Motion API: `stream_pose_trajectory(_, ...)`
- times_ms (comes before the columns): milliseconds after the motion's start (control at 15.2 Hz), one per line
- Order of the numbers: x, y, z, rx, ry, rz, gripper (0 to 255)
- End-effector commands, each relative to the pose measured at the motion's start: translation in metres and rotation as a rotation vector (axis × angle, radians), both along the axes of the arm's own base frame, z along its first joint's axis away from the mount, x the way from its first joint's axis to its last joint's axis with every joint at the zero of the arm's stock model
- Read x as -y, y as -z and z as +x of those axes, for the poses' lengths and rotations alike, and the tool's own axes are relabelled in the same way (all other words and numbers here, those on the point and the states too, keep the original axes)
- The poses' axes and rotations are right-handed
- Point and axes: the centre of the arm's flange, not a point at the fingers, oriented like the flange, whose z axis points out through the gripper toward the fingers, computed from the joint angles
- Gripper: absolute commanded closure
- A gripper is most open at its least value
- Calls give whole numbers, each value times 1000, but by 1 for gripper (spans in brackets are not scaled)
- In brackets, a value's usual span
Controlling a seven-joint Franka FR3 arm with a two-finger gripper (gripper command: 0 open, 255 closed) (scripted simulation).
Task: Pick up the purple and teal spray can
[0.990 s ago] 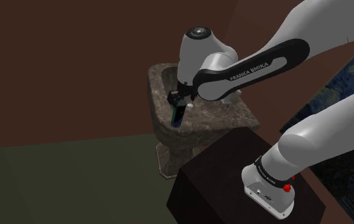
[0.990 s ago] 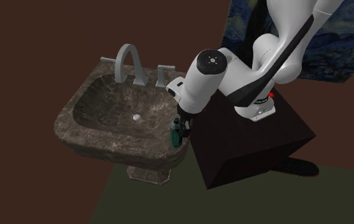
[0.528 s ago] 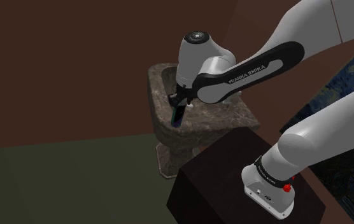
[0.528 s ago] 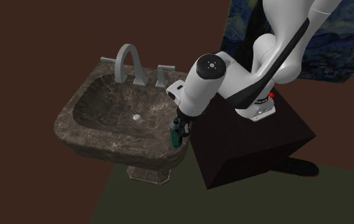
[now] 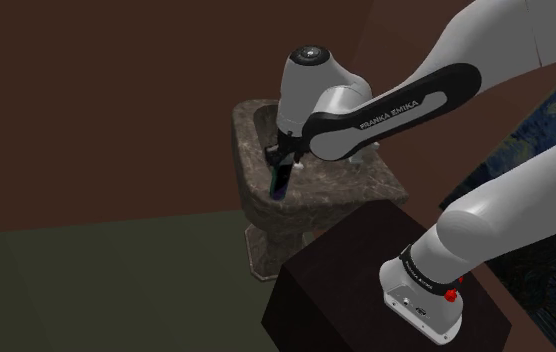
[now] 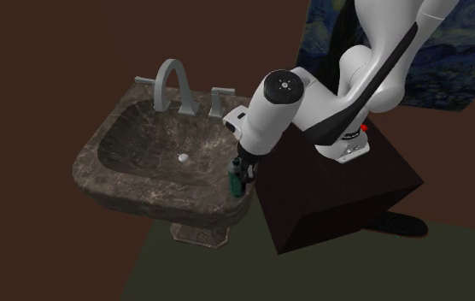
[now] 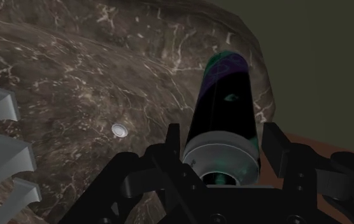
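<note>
The end effector (image 7: 223, 135) has its open fingers on either side of the purple and teal spray can (image 7: 226, 95), which stands upright on the marbled sink's (image 6: 142, 198) rim.

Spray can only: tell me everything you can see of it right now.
The spray can is a slim cylinder. Its body is dark, with purple and teal patches toward the base and a pale grey ring cap at the top. It stands roughly upright on the rim of the dark marbled sink, at the corner nearest the stand. The tool sits over its top end; it does not grip the can.
</note>
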Motion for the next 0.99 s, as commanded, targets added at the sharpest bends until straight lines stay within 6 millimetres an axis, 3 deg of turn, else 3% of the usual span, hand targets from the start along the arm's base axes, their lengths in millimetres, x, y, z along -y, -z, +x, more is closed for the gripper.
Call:
stream_pose_trajectory(0,1,-9,-1,-1,0,0,255)
stream_pose_trajectory(792,1,-73,-1,-1,0,0,255)
stream_pose_trajectory(924,1,-74,-1,-1,0,0,255)
